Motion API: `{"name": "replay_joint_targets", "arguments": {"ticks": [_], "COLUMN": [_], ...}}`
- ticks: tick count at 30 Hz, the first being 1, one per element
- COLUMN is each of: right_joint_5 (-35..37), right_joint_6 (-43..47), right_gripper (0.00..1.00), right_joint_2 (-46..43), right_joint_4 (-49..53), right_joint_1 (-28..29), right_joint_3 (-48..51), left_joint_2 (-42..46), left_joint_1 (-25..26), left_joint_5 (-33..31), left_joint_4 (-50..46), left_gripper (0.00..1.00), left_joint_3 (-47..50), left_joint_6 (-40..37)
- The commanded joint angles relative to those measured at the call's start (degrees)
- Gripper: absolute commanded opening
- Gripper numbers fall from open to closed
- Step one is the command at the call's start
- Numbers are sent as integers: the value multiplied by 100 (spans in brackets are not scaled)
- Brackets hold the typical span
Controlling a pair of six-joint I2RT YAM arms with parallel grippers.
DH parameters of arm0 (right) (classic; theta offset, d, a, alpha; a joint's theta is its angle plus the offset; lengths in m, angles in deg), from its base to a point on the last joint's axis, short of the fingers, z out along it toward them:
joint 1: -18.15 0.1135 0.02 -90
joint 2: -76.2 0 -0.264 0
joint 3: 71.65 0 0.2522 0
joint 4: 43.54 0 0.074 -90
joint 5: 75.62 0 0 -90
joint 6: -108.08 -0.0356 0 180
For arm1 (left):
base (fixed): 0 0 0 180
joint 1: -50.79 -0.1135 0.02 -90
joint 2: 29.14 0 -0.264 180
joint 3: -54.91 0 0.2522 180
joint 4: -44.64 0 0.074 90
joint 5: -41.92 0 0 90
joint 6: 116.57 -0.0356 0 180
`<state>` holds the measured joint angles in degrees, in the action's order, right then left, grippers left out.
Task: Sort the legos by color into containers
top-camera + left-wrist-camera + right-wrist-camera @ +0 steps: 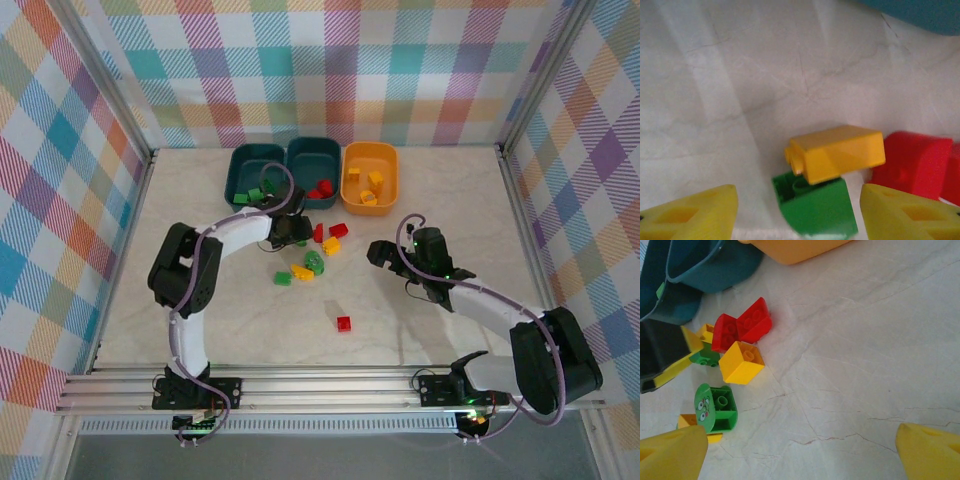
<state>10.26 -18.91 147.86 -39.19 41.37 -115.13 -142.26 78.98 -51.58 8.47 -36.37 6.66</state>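
Left gripper: jaws part open, straddling a green brick on the table. It is not clamped: there is a gap on one side, and the other finger sits just beside the brick.
- In the way: a yellow brick sits tilted on top of that green one. A red brick is just beside the pair, crowding one finger.
- Place: near-left of the orange tub, close to it.

Right gripper: jaws wide, nothing between them, bare table underneath. It is straight nearward of the orange tub, apart from it.

Other loose bricks, all near-left of the orange tub:
- second red, touching the first red
- big yellow, just beside the reds
- green face brick, leaning on a flat yellow
- small green, farthest left
- lone red, well nearward of the tub and apart from the rest

Loose count: 3 red, 3 green, 3 yellow.

Tubs: 3 in a row.
- Orange tub holds 3 yellow bricks.
- Teal tub touching its left side holds reds; count unclear.
- Second teal tub, further left, holds greens, three seen.
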Motion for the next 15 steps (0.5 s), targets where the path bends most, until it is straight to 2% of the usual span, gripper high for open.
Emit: {"name": "replay_joint_targets", "arguments": {"ticks": [1, 5, 10, 15], "right_joint_5": [52, 49, 34, 51], "right_joint_6": [53, 43, 34, 42], "right_gripper": [96, 97, 97, 97], "right_joint_2": [-165, -187, -169, -160], "right_joint_4": [31, 51, 39, 38], "right_joint_1": [-13, -11, -11, -11], "right_joint_3": [-161, -160, -159, -162], "left_joint_2": [-184, -360, -524, -452], "left_joint_1": [62, 82, 82, 82], "left_joint_5": [-93, -114, -148, -129], "left_joint_4": [101, 60, -40, -7], "left_gripper": [62, 58, 39, 33], "left_joint_3": [-193, -288, -412, -323], "left_joint_6": [-193, -317, -355, -379]}}
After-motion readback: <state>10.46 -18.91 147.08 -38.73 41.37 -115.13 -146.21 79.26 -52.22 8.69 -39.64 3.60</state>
